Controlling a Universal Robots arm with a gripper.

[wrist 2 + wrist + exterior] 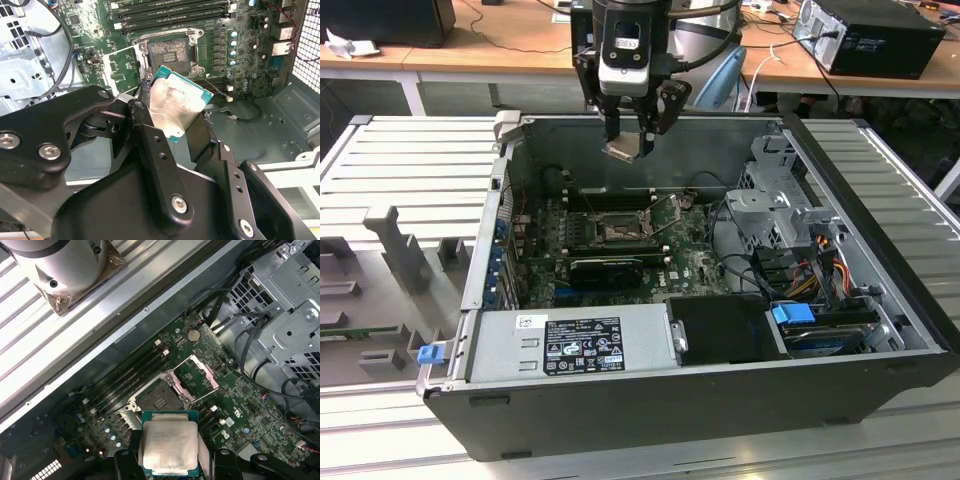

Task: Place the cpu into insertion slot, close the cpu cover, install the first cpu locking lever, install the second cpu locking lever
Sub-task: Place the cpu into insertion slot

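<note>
The fingers [150,142] are clamped on the cpu [169,445], hiding its side edges, above an open computer case [670,410]. Below it, the insertion slot [159,401] lies bare, its cover [206,372] raised.

The scene is lit brightly from above. The inside of the computer case [650,400] is held in soft shadow. Glare is caught on the chip [175,105].

One cpu [169,447], one insertion slot [159,401], one cpu cover [206,372], one pincer [630,140], one computer case [620,400]
</note>
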